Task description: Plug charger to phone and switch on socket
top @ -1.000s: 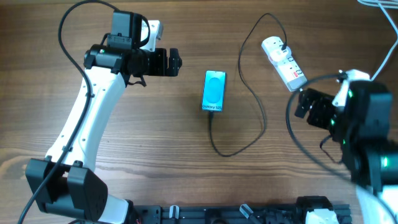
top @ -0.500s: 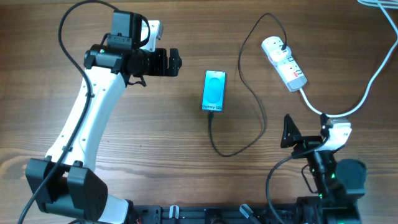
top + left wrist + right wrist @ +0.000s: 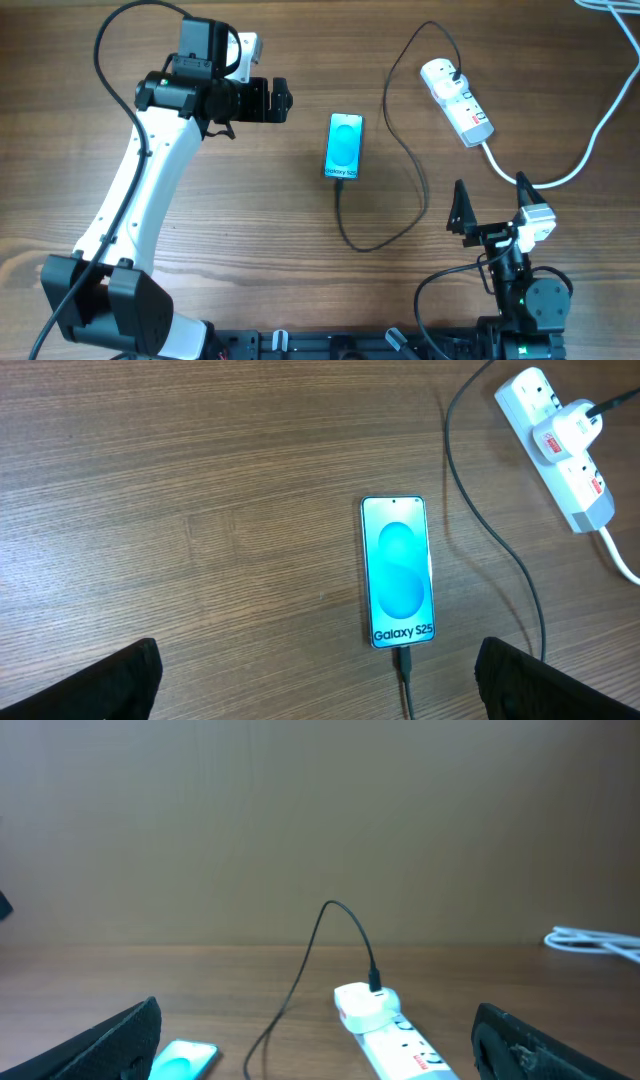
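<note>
The phone (image 3: 344, 146) lies flat mid-table with its cyan screen up; it also shows in the left wrist view (image 3: 398, 572) and at the lower left of the right wrist view (image 3: 180, 1058). The charger's thin black cable (image 3: 405, 150) runs from a white adapter (image 3: 560, 432) on the socket (image 3: 457, 100) in a loop to the phone, where its plug (image 3: 402, 660) sits at the phone's near end. My left gripper (image 3: 283, 100) is open and empty, left of the phone. My right gripper (image 3: 488, 208) is open and empty, near the table's front right, well short of the socket (image 3: 400, 1045).
The socket's thick white lead (image 3: 590, 150) curves off past the right edge. The right arm is folded over its base at the front right. The left arm reaches across the left half of the wooden table (image 3: 250, 220).
My right arm has pulled back from beside the socket toward the front edge and folded over its base. The left arm, phone and cable have not moved.
</note>
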### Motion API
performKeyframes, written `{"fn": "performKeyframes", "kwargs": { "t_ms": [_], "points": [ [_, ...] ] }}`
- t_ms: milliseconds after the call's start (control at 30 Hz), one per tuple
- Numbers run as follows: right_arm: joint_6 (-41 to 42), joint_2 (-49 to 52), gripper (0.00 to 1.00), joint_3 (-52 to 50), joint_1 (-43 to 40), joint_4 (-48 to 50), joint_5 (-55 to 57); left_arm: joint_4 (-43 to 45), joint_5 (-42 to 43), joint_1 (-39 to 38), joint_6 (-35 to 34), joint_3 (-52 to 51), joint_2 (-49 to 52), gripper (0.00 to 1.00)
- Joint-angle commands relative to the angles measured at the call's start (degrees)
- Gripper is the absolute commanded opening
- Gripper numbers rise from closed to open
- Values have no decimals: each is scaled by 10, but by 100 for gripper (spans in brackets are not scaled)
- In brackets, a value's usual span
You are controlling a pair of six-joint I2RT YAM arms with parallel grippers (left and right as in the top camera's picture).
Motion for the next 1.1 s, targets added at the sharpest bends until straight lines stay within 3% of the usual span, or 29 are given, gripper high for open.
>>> {"fn": "performKeyframes", "kwargs": {
  "t_ms": [0,133,600,1067],
  "points": [
    [-43,-9,100,-6,-2,-25,-4,1,1,-2,3,-1,4,100],
    [-42,-8,100,-6,-2,-78,17,1,1,-2,3,-1,4,100],
    [-78,-8,100,-6,-3,-81,41,1,1,-2,3,-1,4,100],
    [-45,-8,100,-6,-13,-80,54,1,1,-2,3,-1,4,100]
  ]
}}
